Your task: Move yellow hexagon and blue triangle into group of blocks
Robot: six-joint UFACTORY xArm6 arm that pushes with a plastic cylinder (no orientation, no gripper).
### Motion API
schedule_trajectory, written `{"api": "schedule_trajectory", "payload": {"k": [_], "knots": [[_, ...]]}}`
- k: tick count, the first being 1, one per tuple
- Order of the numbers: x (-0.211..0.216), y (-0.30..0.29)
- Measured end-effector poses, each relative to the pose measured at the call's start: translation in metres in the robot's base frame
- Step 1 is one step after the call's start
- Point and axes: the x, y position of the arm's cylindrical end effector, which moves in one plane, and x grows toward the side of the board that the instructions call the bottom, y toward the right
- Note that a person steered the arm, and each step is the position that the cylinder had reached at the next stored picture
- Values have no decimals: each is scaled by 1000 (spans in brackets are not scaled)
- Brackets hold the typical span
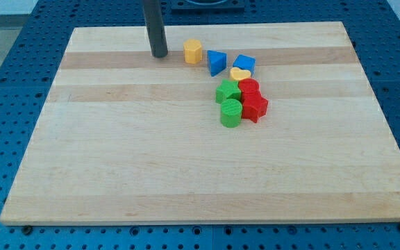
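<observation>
The yellow hexagon (193, 51) stands near the view's top, centre. The blue triangle (217, 62) is just right of it, a small gap between them. Right and below lies the group: a blue cube (244, 64), a yellow heart (239, 73), a green star-like block (228, 91), a red cylinder (249, 87), a red star-like block (254, 106) and a green cylinder (230, 112). The blue triangle sits slightly apart from the group's left side. My tip (159, 54) rests on the board left of the yellow hexagon, with a clear gap.
The wooden board (117, 173) lies on a blue perforated table (5, 83). The dark rod rises out of the view's top.
</observation>
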Motion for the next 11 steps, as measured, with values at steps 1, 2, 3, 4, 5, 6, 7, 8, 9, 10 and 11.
{"api": "schedule_trajectory", "payload": {"k": [1, 2, 3, 4, 5, 6, 7, 8, 9, 10, 11], "knots": [[-29, 20], [-22, 59], [4, 58], [21, 53], [17, 53], [28, 53], [44, 55], [49, 57], [51, 54], [52, 10], [63, -4]]}}
